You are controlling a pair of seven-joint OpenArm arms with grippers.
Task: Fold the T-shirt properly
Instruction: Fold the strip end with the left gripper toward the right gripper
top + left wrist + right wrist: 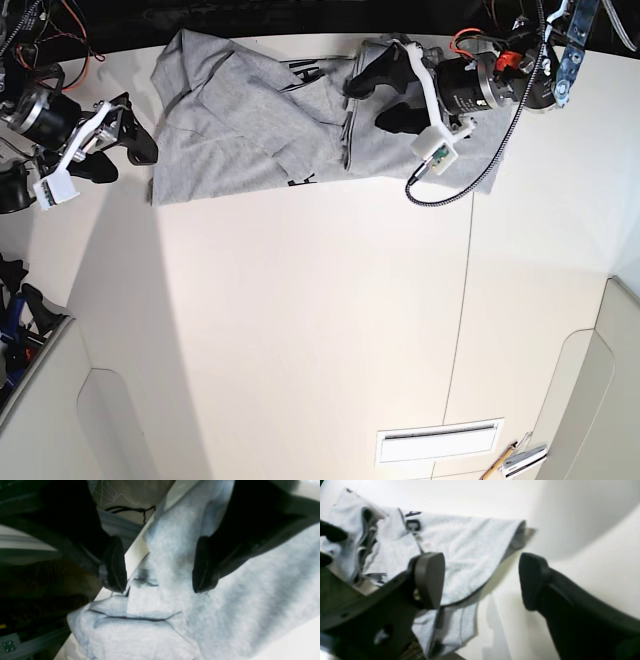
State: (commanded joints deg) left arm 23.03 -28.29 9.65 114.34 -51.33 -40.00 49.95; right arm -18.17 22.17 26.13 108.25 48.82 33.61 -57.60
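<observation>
The T-shirt lies rumpled and half-doubled at the bench's far edge, under my left hand, whose fingers stand apart over it. It looks soft, light and floppy, so I'd pinch a hem or corner. My right hand, also spread and empty, sits just beside its edge; a cable trails across the cloth.

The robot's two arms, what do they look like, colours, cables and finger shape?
Both arms have white bracket frames around dark cylindrical wrists. The left gripper and right gripper have black curved fingers ending in rounded oval pads. A black cable loops beside the left arm, with red and orange wiring behind it.
</observation>
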